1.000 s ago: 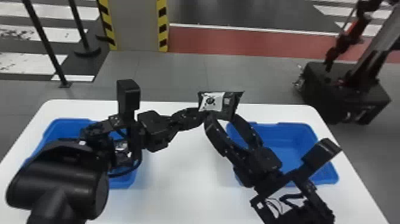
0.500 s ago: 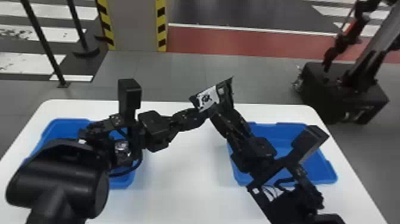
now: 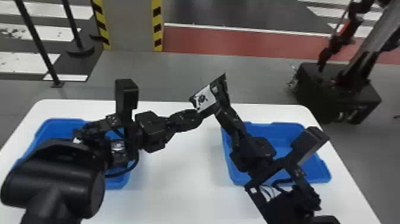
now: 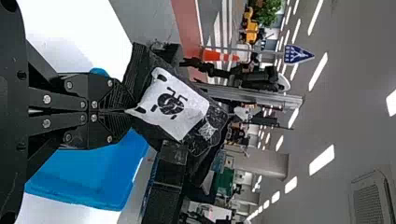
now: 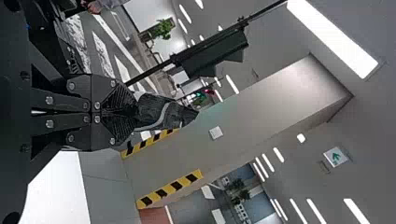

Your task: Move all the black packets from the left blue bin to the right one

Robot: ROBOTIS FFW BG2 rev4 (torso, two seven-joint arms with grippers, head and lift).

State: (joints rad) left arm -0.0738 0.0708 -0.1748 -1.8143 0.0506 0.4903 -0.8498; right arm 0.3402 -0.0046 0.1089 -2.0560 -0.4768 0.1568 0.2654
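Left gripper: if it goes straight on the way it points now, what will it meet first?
The left gripper holds the black packet across its line; first beyond that would probably be the right gripper, closed on the same packet, though depth is unclear.

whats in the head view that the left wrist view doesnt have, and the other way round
Head view: the left blue bin and the yellow-and-black striping.

Left wrist view: the orange cone, the blue sign and the ceiling lights.

Both: the black packet at the left gripper, the right blue bin and the white table.
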